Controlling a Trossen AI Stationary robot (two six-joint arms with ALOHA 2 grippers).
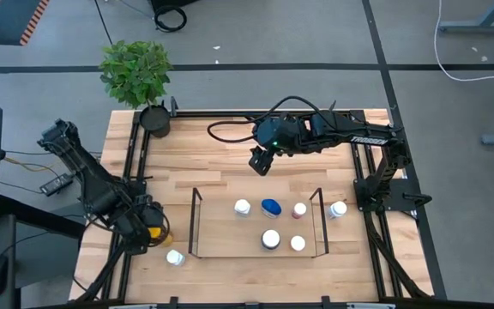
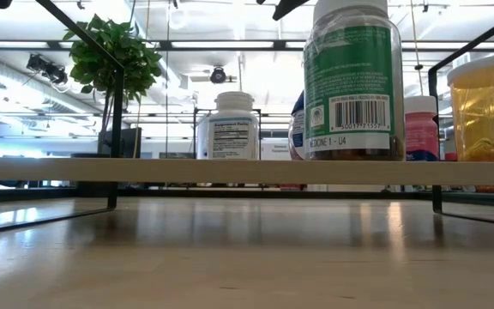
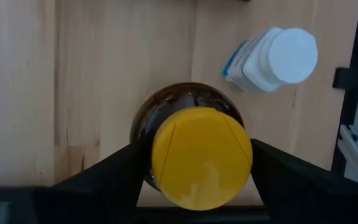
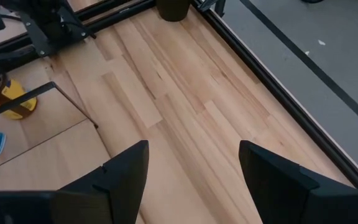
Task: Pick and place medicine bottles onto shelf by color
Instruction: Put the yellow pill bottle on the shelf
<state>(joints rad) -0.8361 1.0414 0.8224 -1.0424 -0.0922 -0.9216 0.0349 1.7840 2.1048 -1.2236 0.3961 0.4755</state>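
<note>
The left gripper (image 3: 197,165) straddles the upright amber yellow-lidded jar (image 3: 201,155), fingers close on both sides, seemingly not yet pinching it. The shelf (image 1: 197,225) lies just beside it; the right gripper (image 1: 260,161), spread, hovers well apart.

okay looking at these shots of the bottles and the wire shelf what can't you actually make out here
- Left gripper, left wrist view: its fingers flank the yellow-lidded jar, but the lid hides whether they touch it.
- White-capped bottle, high view: too small to read its label.
- Shelf bottles, high view: only caps show, so contents are hidden.
- Low view: the picture's right edge cuts off the jar, and the front bottle hides those behind.
- Right gripper holds nothing visible.
</note>
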